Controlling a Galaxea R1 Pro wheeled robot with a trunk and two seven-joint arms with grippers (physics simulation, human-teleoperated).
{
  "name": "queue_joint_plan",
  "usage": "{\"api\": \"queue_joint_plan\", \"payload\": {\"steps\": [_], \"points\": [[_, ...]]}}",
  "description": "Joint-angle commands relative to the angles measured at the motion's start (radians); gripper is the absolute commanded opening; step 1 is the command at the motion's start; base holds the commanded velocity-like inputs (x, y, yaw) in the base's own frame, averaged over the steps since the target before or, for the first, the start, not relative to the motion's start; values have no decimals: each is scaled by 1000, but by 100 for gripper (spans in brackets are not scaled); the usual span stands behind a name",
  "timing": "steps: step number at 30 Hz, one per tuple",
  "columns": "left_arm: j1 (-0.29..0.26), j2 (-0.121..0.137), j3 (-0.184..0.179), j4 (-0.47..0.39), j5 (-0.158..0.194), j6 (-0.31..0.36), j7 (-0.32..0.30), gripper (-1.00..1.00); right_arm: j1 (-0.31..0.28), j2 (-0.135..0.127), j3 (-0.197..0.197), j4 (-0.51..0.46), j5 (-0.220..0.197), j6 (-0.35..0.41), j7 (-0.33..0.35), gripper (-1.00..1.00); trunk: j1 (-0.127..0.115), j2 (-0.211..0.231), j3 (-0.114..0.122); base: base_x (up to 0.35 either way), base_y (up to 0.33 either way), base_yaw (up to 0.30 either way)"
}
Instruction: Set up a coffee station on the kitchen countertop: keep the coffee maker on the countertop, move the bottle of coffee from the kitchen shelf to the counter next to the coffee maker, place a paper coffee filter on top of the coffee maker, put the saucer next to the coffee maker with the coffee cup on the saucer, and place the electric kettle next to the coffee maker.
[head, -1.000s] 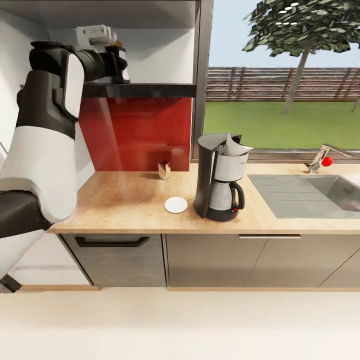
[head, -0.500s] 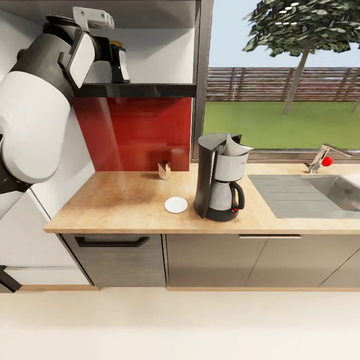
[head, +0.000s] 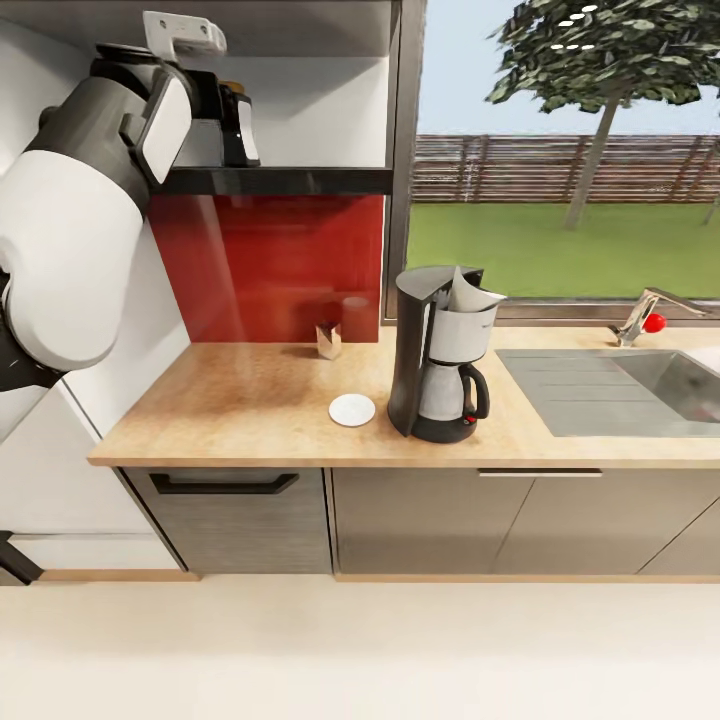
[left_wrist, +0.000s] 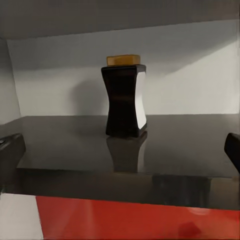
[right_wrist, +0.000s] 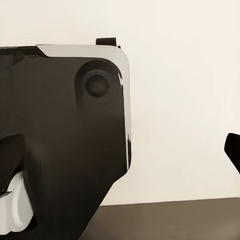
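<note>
The bottle of coffee, dark with a tan cap, stands upright on the black kitchen shelf; in the head view the bottle is at the upper left on that shelf. My left gripper is open, level with the shelf's front edge and short of the bottle. The coffee maker stands on the kitchen countertop with the paper coffee filter sticking out of its top. Just left of it lies the saucer. My right gripper is open beside a black robot part. The coffee cup and electric kettle are out of view.
A small tan box stands against the red backsplash. A steel sink with a faucet takes up the counter's right end. My left arm fills the upper left in front of the white wall.
My left arm has swung its forearm and elbow upward and leftward, uncovering the counter's left end. The gripper stays near the shelf and the bottle has not moved.
</note>
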Motion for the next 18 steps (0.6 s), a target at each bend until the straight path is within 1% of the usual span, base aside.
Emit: {"api": "queue_joint_plan", "payload": {"steps": [1,3,7,15,18], "points": [[0,-1,4,-1,-11,-14,3,100,0,-1,8,-1,-10,2,3,100,1,-2,-2,0,0,0],[0,-1,5,-1,-22,-37,16,100,0,-1,8,-1,-10,2,3,100,1,-2,-2,0,0,0],[1,-1,9,0,-36,-51,47,100,0,-2,8,1,-9,2,2,100,1,-2,-2,0,0,0],[1,-1,15,-3,-31,-51,60,100,0,-2,8,2,-8,2,2,100,1,-2,-2,1,0,0],[1,-1,18,-3,-28,-49,60,100,0,-2,9,3,-7,2,2,100,1,-2,-2,107,0,0]]}}
